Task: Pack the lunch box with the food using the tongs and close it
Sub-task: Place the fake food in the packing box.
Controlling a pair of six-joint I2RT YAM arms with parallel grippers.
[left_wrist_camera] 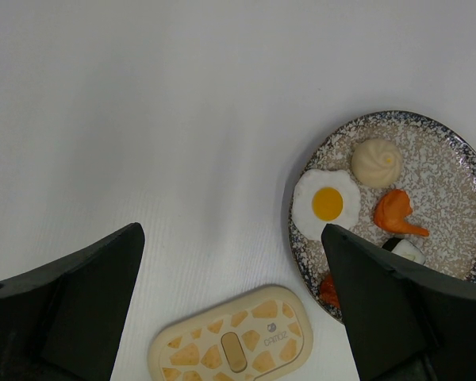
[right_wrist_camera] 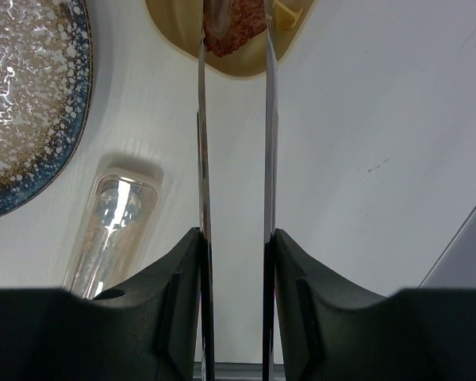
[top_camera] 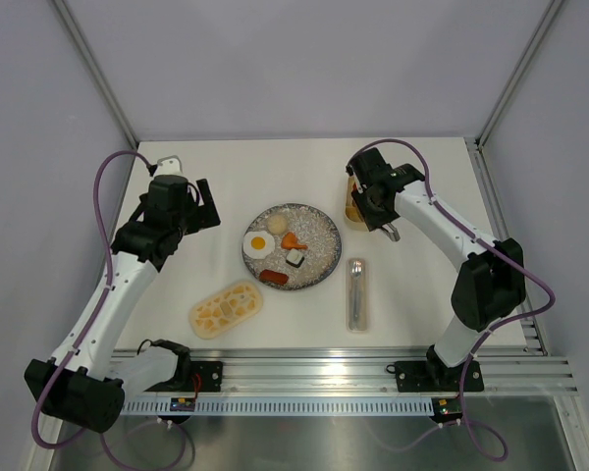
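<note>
At the far right of the table (top_camera: 422, 177), we see the right arm reaching forward and angled down over the lunch box (right_wrist_camera: 238, 65). The right gripper (right_wrist_camera: 236, 238) is clamped on the tongs (right_wrist_camera: 202, 159), whose tips pinch a brown meat piece (right_wrist_camera: 234, 32) over the box's opening. On the left, the left arm is folded at the elbow. The left gripper (left_wrist_camera: 232, 238) is spread wide and holds nothing, hovering left of the plate (left_wrist_camera: 436, 182). The egg (left_wrist_camera: 325, 202), bun (left_wrist_camera: 377, 162) and orange piece (left_wrist_camera: 397, 213) lie on the plate, and the lid (left_wrist_camera: 230, 341) lies near-left of it.
</note>
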